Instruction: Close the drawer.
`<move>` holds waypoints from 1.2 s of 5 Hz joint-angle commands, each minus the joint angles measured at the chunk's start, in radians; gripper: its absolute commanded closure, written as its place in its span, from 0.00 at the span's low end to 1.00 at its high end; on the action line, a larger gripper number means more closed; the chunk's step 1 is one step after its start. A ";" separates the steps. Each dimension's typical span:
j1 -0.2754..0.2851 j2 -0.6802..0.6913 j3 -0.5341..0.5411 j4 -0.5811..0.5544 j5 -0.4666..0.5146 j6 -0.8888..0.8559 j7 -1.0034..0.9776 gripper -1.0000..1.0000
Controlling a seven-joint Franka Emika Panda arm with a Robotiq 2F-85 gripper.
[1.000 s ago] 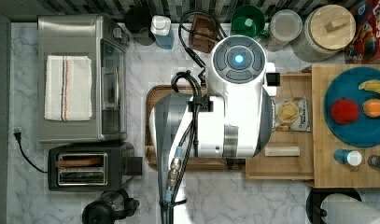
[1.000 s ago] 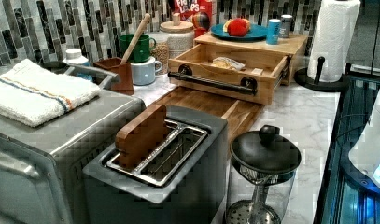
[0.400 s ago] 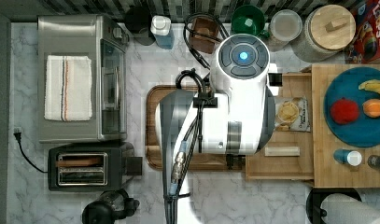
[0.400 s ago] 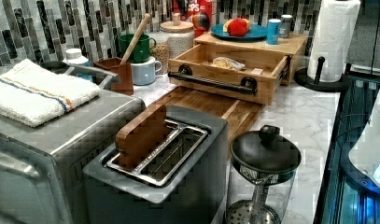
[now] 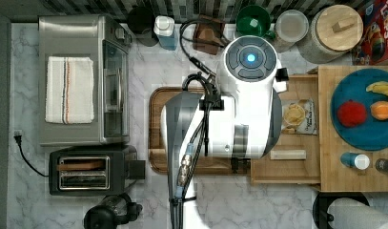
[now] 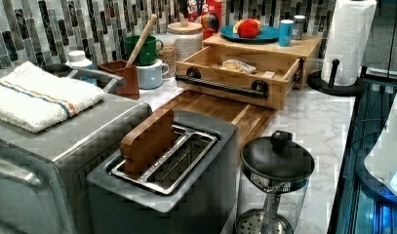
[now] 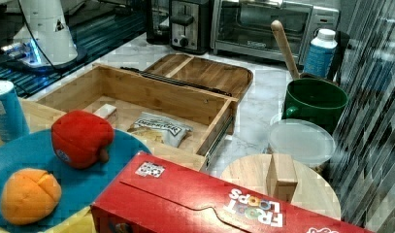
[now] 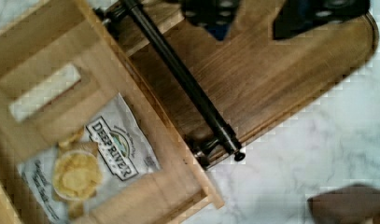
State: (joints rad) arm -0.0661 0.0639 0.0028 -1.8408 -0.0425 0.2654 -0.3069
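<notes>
Bamboo drawer [image 8: 52, 93] open, holding Deep River chips bag [image 8: 92, 163]; hand [image 8: 271, 16] above handle, fingers apart.

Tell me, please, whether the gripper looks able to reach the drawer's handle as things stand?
Probably yes: the gripper hangs open above the board, just beside the handle, with nothing between them. The drawer stands open.

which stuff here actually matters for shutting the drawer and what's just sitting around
For the job: the drawer, pulled open; its black handle; the gripper.

Just lying about: chip bag in the drawer, walnut board, toaster, green mug, blue plate.
</notes>
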 commanded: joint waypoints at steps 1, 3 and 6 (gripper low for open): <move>0.066 -0.088 0.068 -0.161 -0.006 0.147 -0.264 0.00; 0.063 -0.040 0.090 -0.177 -0.046 0.156 -0.292 1.00; 0.023 0.071 0.113 -0.273 -0.143 0.326 -0.319 1.00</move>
State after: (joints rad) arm -0.0498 0.0895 0.0958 -2.0938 -0.1626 0.6094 -0.5796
